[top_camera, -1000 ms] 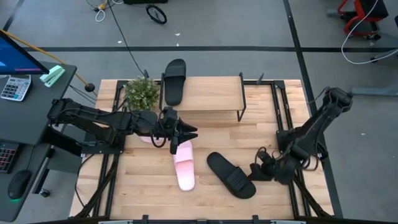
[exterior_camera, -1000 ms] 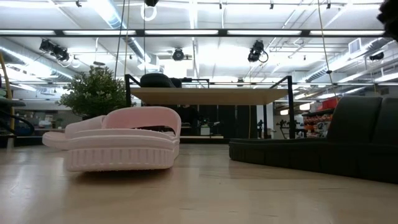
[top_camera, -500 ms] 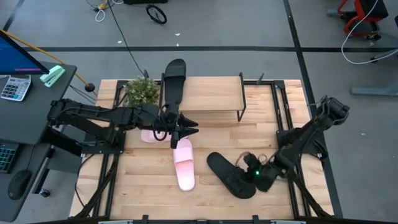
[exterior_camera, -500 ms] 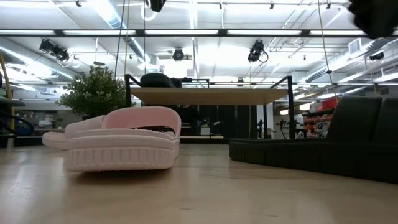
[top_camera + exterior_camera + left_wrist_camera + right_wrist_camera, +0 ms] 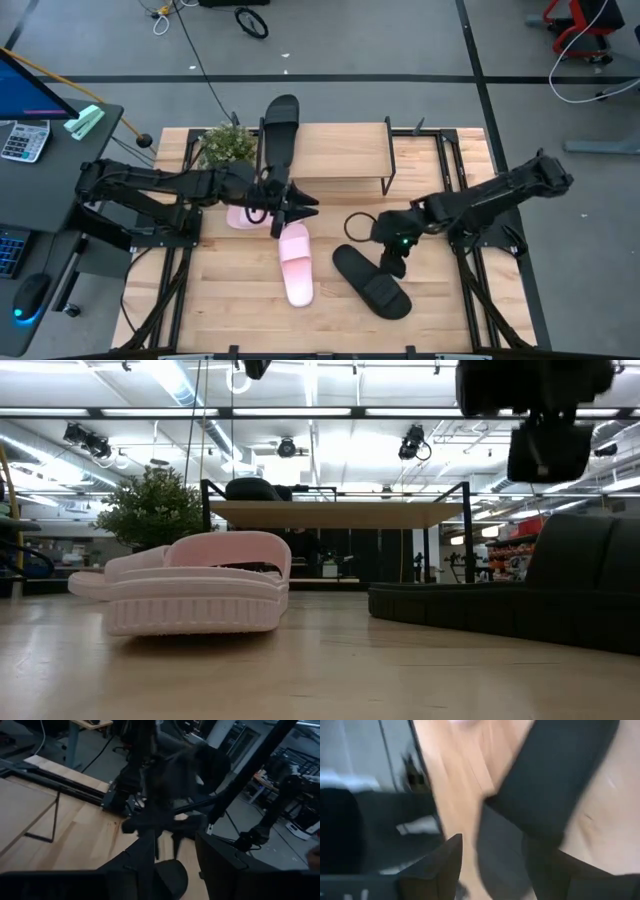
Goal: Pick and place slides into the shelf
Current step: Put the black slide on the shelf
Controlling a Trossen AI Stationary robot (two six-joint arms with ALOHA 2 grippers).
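Note:
One black slide (image 5: 280, 125) lies on the left end of the shelf (image 5: 340, 150), its far end overhanging the top board. A second black slide (image 5: 372, 280) lies flat on the table at centre right. My right gripper (image 5: 394, 262) hangs open above that slide's far end, well clear of it in the low view (image 5: 548, 458). One pink slide (image 5: 297, 265) lies at the table's centre. Another pink slide (image 5: 236, 216) lies partly under my left arm. My left gripper (image 5: 308, 206) stands open, level, well above the centre pink slide's far end and in front of the shelf.
A small potted plant (image 5: 228, 145) stands at the shelf's left end. The shelf's thin black legs (image 5: 388, 185) stand just beyond both grippers. Bare tabletop (image 5: 450, 300) shows at the near right. A desk with a calculator (image 5: 24, 140) is off the table's left.
My right gripper has swung a little to the left and toward the shelf, rolling as it went, and now hangs over the black slide on the table. My left gripper has shifted a little toward the shelf. The slides have stayed in place.

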